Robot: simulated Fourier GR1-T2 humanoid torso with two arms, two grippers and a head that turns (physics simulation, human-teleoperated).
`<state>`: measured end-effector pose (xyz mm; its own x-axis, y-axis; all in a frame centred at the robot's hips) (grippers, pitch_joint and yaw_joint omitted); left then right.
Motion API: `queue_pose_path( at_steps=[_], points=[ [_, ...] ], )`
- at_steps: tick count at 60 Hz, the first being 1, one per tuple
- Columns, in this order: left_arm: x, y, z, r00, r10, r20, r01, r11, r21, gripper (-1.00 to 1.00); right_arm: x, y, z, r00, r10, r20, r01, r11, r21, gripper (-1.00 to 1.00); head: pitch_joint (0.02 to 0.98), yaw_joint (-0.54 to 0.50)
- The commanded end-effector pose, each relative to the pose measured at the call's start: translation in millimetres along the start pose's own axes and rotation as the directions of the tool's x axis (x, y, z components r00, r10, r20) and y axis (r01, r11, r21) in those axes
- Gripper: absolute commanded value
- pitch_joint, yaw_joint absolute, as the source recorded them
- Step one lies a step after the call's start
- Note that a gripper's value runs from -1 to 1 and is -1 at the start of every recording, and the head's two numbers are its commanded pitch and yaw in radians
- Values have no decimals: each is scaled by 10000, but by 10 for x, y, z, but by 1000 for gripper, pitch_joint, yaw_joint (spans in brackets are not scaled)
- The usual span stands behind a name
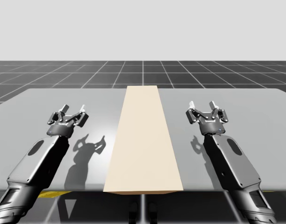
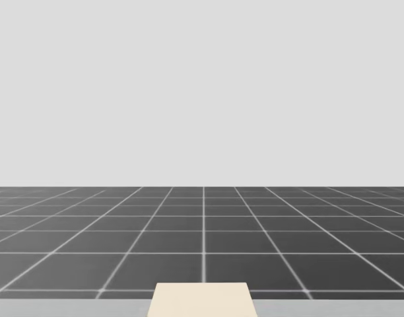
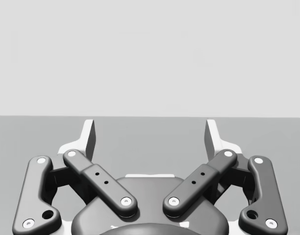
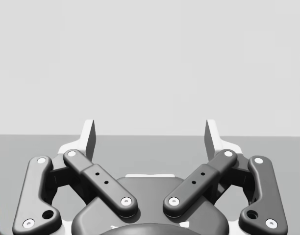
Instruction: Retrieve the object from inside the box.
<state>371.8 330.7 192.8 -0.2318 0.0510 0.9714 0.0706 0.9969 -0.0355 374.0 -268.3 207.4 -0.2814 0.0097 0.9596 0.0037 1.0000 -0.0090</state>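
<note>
A long beige box (image 1: 143, 140) with a flat closed top lies down the middle of the grey table (image 1: 236, 100); its far end (image 2: 202, 300) also shows in the head view. Whatever is inside is hidden. My left gripper (image 1: 73, 109) hovers open to the left of the box, nothing between its fingers (image 3: 88, 137). To the right of the box my right gripper (image 1: 202, 104) is open too, with its fingers (image 4: 211, 137) empty and wide apart.
The table's bare grey surface stretches on both sides of the box. A dark tiled floor (image 2: 202, 231) lies beyond the far table edge. A yellow-marked strip (image 1: 54, 193) runs along the front edge at the left.
</note>
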Motion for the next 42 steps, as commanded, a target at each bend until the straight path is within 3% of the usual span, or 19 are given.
queue_pose_path(
  at_steps=[1, 6, 10, 13, 16, 21, 25, 30, 36, 38, 42],
  points=[
    [-16, -1, -4, 9999, -103, -36, 103, 9999, -9, -1000, -10, 7, 20, 9997, 184, -159, -185, 9998, -85, -1000, 52, 5],
    [-37, -8, -6, 9991, 97, -412, -102, 9999, -127, -1000, -13, 11, 21, 9994, -58, -335, 71, 9992, 389, -1000, 52, 5],
    [-108, -23, -23, 9889, 243, -1466, -335, 9976, -610, -1000, -74, 41, 22, 9952, -6, -974, 104, 9950, 997, -1000, 51, 4],
    [-172, -60, -29, 9779, 6, -2092, -249, 9932, -1134, -1000, -132, 72, 29, 9897, -83, -1429, 300, 9881, 1507, -1000, 52, 4],
    [-224, -132, -21, 9686, -247, -2475, -181, 9855, -1689, -1000, -177, 120, 55, 9792, -275, -2011, 734, 9717, 2246, -1000, 51, 4],
    [-269, -249, 15, 9588, -671, -2760, -61, 9666, -2561, -1000, -208, 190, 100, 9696, -337, -2425, 1099, 9450, 3079, -1000, 48, 3],
    [-303, -371, 64, 9544, -1200, -2734, 205, 9398, -3410, -1000, -230, 256, 152, 9715, 117, -2367, 806, 9230, 3764, -1000, 47, 2],
    [-326, -499, 132, 9519, -1695, -2554, 428, 8985, -4368, -1000, -240, 312, 200, 9737, 429, -2239, 595, 9001, 4315, -1000, 47, 2],
    [-333, -656, 241, 9504, -2093, -2299, 507, 8339, -5496, -1000, -234, 360, 259, 9777, 663, -1992, 413, 8695, 4922, -1000, 47, 1],
    [-329, -682, 267, 9502, -2122, -2282, 467, 8209, -5692, -1000, -230, 365, 267, 9780, 654, -1983, 428, 8668, 4969, -1000, 46, 1],
    [-316, -792, 362, 9494, -2295, -2143, 420, 7690, -6378, -1000, -211, 373, 305, 9809, 718, -1807, 302, 8619, 5061, -1000, 43, -3]
  ],
)
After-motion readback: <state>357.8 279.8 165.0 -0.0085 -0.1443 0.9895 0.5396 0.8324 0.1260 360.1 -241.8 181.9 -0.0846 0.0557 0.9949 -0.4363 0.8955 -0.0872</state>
